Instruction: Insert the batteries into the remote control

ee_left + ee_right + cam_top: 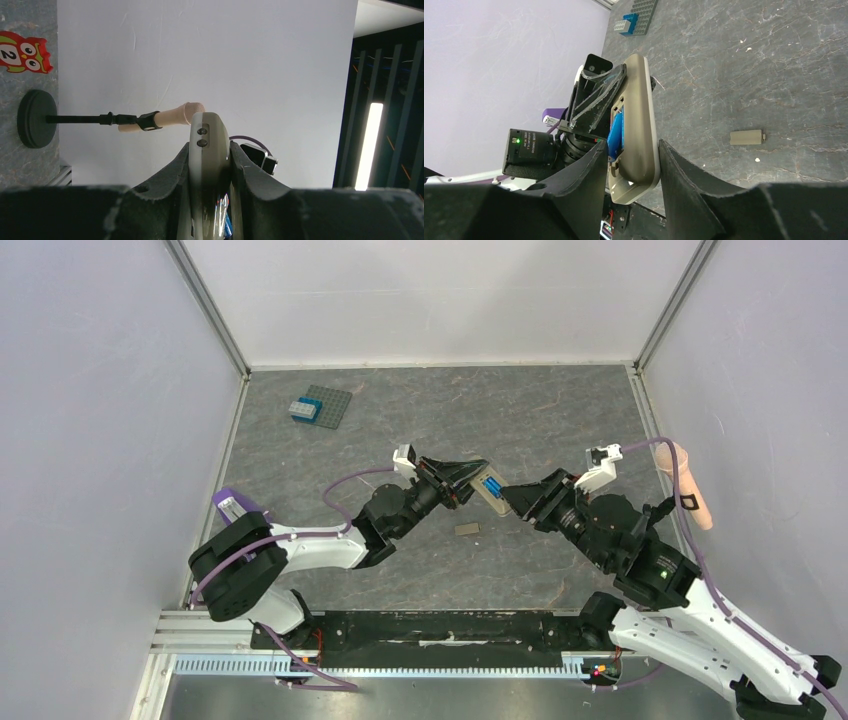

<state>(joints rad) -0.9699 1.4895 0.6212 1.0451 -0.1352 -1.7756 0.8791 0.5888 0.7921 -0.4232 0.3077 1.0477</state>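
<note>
Left hand: black fingers pressed tight on one rounded end of the remote control, holding it off the bench.
Right hand: fingers bracket the other end; whether they pinch it cannot be told.
Remote control: slim, smooth, off-white plastic.
Batteries: blue cylinders in its back recess.
Bench: dark, veined, stone-like.

Grey table, studded plate, tan cover

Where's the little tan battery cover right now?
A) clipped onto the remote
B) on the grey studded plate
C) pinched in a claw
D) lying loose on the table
D: the battery cover lies alone on the table, away from the remote control, whose blue batteries show in the open recess.
</note>
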